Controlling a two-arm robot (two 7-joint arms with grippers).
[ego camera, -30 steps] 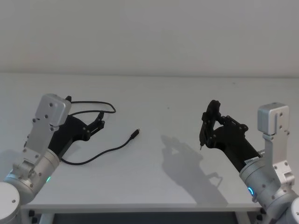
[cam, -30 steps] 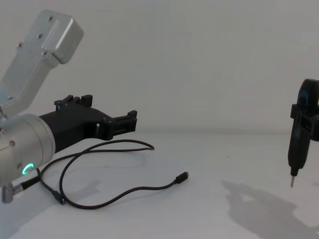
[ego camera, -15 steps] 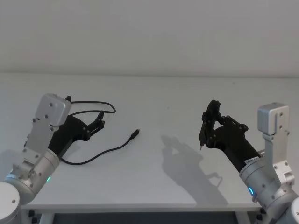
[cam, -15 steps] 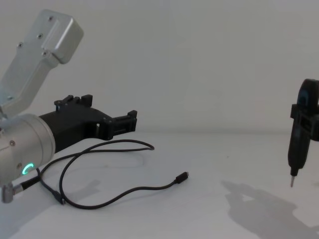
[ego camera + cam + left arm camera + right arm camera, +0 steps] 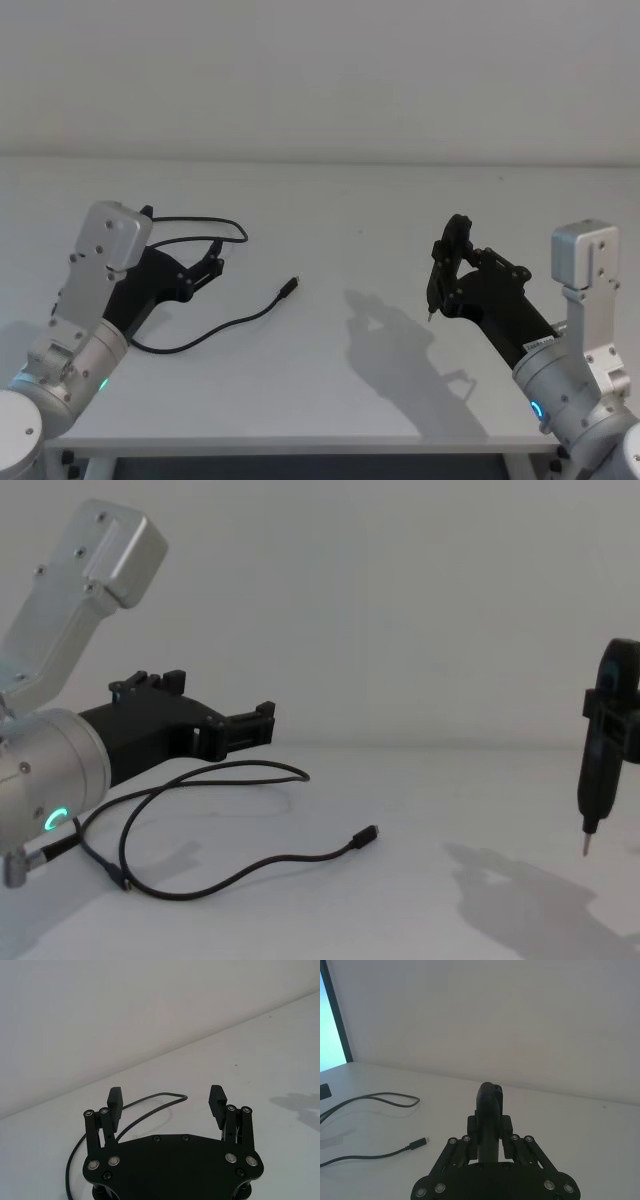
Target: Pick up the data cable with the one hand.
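Fingers apart, my left gripper (image 5: 213, 257) hovers over the data cable (image 5: 245, 319), plug pointing right, left end visible beneath my arm (image 5: 95, 290); right gripper (image 5: 440, 285) idle, right.

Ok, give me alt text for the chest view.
The open left tool hovers above a black cable lying in loose loops on the white table, not touching it. The right tool, ending in a thin point, hangs above the table at the right edge.
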